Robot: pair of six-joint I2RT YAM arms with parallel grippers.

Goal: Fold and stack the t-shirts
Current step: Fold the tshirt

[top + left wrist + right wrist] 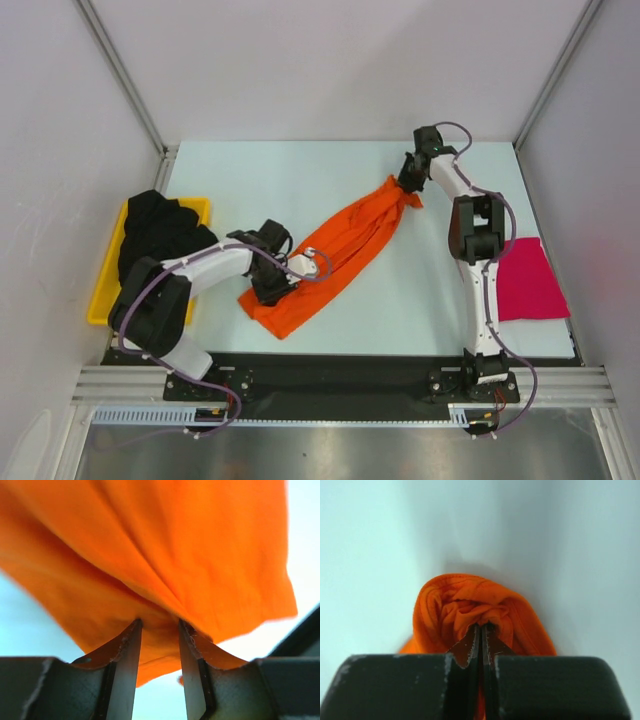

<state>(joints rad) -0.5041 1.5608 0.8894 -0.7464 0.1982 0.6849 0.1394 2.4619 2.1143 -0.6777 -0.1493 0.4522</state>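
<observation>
1. The orange shirt [345, 250] lies stretched diagonally across the table [250, 170] between both grippers
2. The left gripper [159, 624] is opening over its near end, jaws slightly apart
3. The right gripper [481, 626] is clamped tight on its bunched far end
4. The black shirt [160, 228] is heaped on the yellow tray [103, 290]; the pink shirt [525, 280] lies flat at the right

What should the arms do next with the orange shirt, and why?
Probably lower it onto the table. The orange t-shirt stretches bunched between the right gripper, fingers shut on its far end, and the left gripper, so it needs laying flat before folding.
</observation>
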